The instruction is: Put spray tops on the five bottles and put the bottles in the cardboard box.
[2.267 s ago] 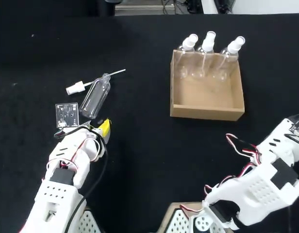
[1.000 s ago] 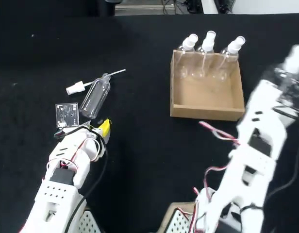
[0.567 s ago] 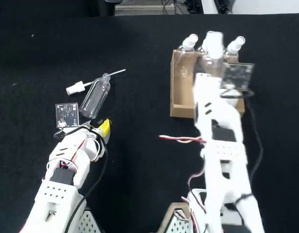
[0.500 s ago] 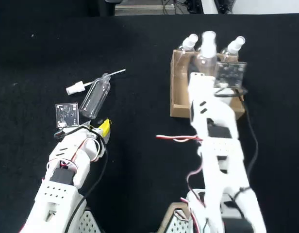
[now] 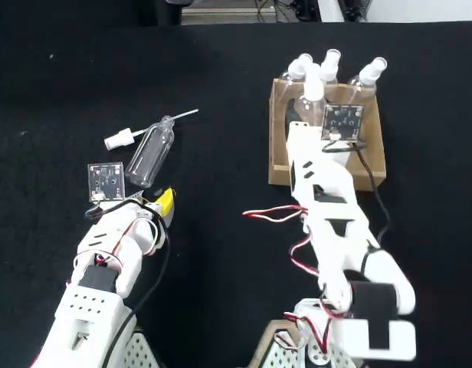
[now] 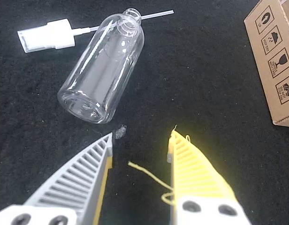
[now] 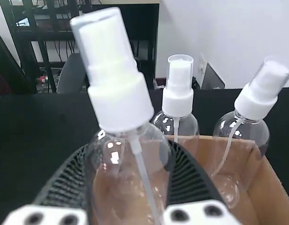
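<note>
— Bottle, clear plastic, white cap up: where?
— Upright at the cardboard box, pinched by the right end effector (three capped bottles stand inside). Left end effector spread above the black desk; an uncapped bottle lies neck pointing away, spray top alongside.

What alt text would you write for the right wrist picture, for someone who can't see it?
The right gripper is shut on a clear bottle fitted with a white spray top, seen close up. Beyond it, one capped bottle and another capped bottle stand in the cardboard box on a black table.
</note>
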`<state>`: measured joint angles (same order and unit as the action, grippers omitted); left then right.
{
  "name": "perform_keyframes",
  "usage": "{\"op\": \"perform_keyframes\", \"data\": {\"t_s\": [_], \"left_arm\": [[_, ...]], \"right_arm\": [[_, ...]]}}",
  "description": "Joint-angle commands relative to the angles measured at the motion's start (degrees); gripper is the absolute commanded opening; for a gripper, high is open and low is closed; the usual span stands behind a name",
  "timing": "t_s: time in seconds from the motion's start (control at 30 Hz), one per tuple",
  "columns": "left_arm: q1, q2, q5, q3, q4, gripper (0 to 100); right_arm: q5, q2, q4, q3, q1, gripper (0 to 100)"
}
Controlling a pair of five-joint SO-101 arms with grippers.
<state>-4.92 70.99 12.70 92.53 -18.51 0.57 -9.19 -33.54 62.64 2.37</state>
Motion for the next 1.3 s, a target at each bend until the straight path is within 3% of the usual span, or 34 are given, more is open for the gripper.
{"op": "perform_keyframes", "data": {"t_s": [0.0,0.37,0.67,1.27], "left_arm": [[-0.57,0.70,-0.70,-0.75,1.32,19],[-0.48,0.70,-0.70,-0.75,1.32,19],[-0.48,0.70,-0.70,-0.75,1.32,19],[-0.48,0.70,-0.70,-0.75,1.32,19]], "right_arm": [[-0.26,2.24,-6.07,-1.19,-0.70,1.1],[0.00,12.09,-13.36,-1.63,-0.70,1.5],[0.00,15.16,-13.54,-1.63,-4.57,1.5],[-0.18,16.92,-13.54,-2.68,-3.96,1.6]]}}
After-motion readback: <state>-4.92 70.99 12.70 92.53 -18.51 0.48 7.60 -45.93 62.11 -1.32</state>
